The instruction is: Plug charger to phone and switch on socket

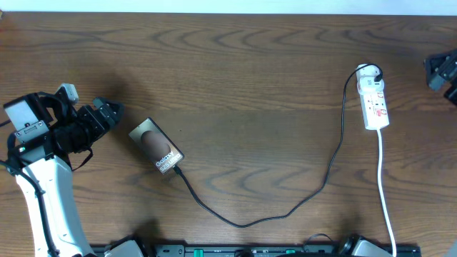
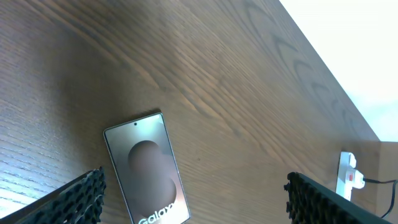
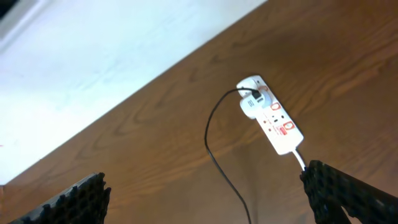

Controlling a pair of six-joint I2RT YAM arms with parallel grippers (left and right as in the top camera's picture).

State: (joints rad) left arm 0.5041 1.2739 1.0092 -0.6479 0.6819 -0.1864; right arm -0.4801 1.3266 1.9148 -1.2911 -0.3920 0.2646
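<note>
We see the phone (image 1: 156, 146) lying flat on the left part of the wooden table (image 1: 250, 86), turned at an angle. The left gripper (image 1: 112, 114) hovers just left of it, its 2 fingers (image 2: 78, 198) spread wide with nothing between them. The charger (image 1: 285, 210) meets the phone's near-right end; we cannot tell whether the plug is fully seated. From there the black cable loops toward the near edge, then climbs to the far end of the socket (image 1: 376, 103), which lies well apart on the right. The right gripper (image 1: 443, 73) sits beyond the socket at the right edge, its fingers (image 3: 78, 200) wide apart and empty.
</note>
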